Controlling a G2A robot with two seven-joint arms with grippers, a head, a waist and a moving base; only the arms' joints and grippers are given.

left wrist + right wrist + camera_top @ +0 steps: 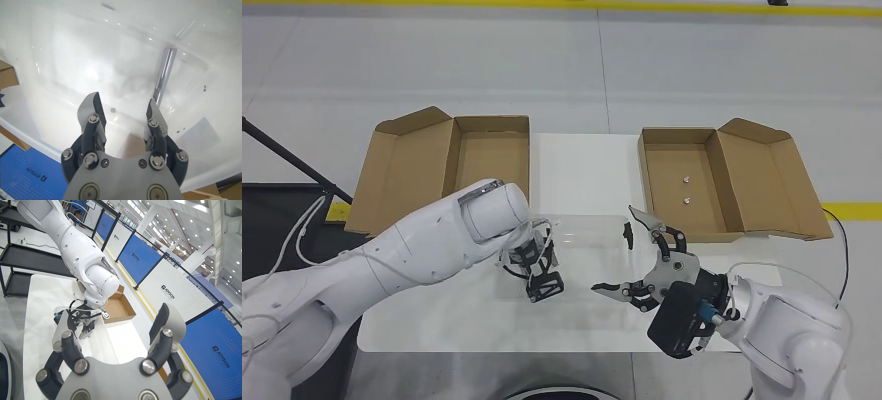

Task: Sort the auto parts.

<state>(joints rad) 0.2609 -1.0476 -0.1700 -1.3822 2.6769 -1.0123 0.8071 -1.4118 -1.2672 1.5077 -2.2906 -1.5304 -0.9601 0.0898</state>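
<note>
Left wrist view of the left pincer (123, 98), released, high over the clear bin (56, 66) on the desk (577, 165), metal rod (165, 73) just beside one fingertip. Best centred across the rod, then clenched squarely mid-length.

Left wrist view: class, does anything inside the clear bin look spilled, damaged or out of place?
Small dark specks lie scattered across the floor of the clear bin, some near the open left gripper. They look like debris rather than parts. Nothing else stands out.
</note>
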